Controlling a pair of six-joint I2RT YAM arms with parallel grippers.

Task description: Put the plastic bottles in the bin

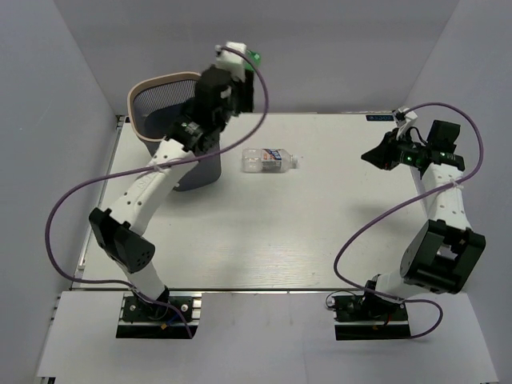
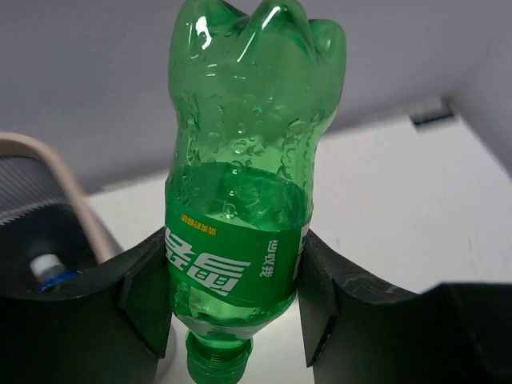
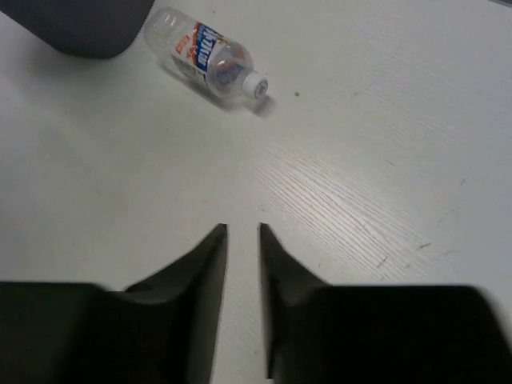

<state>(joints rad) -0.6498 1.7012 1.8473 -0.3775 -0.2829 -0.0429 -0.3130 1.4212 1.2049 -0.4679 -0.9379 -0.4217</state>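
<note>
My left gripper (image 1: 238, 66) is raised beside the bin (image 1: 152, 90), a dark mesh basket with a pale rim, and is shut on a green bottle (image 2: 240, 184). The bottle hangs cap down between the fingers (image 2: 318, 304), and only a green tip of it shows in the top view (image 1: 255, 56). A bottle with a white cap (image 2: 48, 269) lies inside the bin (image 2: 76, 200). A clear bottle with a red and blue label (image 1: 270, 160) lies on the table; it also shows in the right wrist view (image 3: 210, 58). My right gripper (image 1: 370, 154) is empty over the table's right side, its jaws (image 3: 242, 232) nearly together.
The white table (image 1: 264, 240) ends at grey walls at the back and sides. The bin's dark base (image 3: 80, 28) stands just left of the lying clear bottle. The left arm's purple cable (image 1: 60, 208) loops out past the left edge.
</note>
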